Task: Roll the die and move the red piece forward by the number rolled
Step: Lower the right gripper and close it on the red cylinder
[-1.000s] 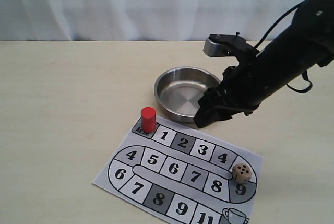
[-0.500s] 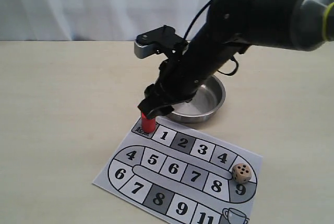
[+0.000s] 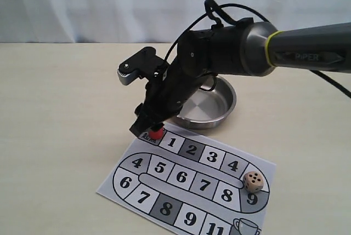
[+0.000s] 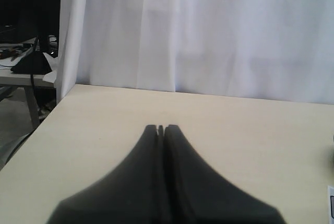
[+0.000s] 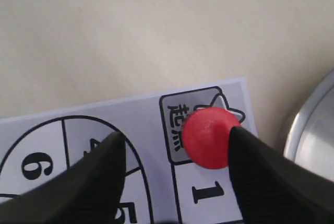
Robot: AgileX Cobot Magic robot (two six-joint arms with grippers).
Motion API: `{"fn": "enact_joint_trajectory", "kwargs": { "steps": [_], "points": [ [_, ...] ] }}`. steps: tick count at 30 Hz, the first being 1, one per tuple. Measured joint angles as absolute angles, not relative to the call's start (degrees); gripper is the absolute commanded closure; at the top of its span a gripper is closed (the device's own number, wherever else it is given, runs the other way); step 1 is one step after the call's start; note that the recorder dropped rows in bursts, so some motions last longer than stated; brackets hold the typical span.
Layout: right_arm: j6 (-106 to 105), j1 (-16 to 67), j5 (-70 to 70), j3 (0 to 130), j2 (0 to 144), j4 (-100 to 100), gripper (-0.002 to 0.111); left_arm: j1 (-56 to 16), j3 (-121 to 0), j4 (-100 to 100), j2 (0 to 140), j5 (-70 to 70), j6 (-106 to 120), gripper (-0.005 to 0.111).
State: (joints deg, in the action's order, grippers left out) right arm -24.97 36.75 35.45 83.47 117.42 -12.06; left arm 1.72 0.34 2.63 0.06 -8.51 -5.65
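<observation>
The red piece (image 3: pixel 157 133) stands on the start square at the far-left corner of the paper game board (image 3: pixel 164 191); most of it is hidden by the right arm. My right gripper (image 3: pixel 147 128) is open and lowered around it. In the right wrist view the red piece (image 5: pixel 210 137) sits between the jaws of the right gripper (image 5: pixel 175 136), close against one finger (image 5: pixel 250 161) and far from the other. The die (image 3: pixel 253 181), a beige cube with dark pips, rests on the board by square 9. My left gripper (image 4: pixel 160 128) is shut and empty over bare table.
A shallow steel bowl (image 3: pixel 227 112) sits just behind the board, under the right arm; its rim (image 5: pixel 313 130) shows in the right wrist view. A white curtain (image 3: pixel 109 5) backs the table.
The right arm has swung left from beside the bowl to the start square and come down, so its open jaws now straddle the red piece. Die and board have not moved.
</observation>
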Motion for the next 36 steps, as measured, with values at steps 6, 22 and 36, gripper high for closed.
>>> {"fn": "enact_joint_trajectory", "kwargs": {
  "steps": [6, 22, 36],
  "points": [
    [-25.0, 36.7, 31.7, 83.5, 118.5, -10.3, 0.053, 1.7, 0.3, 2.6, 0.1, -8.5, -5.6, 0.107],
    [-25.0, 36.7, 27.8, 83.5, 121.9, -9.9, 0.053, 1.7, 0.3, 2.6, 0.1, -8.5, -5.6, 0.107],
    [-25.0, 36.7, 27.8, 83.5, 121.9, -9.9, 0.053, 1.7, 0.3, 2.6, 0.1, -8.5, -5.6, 0.107]
  ]
}}
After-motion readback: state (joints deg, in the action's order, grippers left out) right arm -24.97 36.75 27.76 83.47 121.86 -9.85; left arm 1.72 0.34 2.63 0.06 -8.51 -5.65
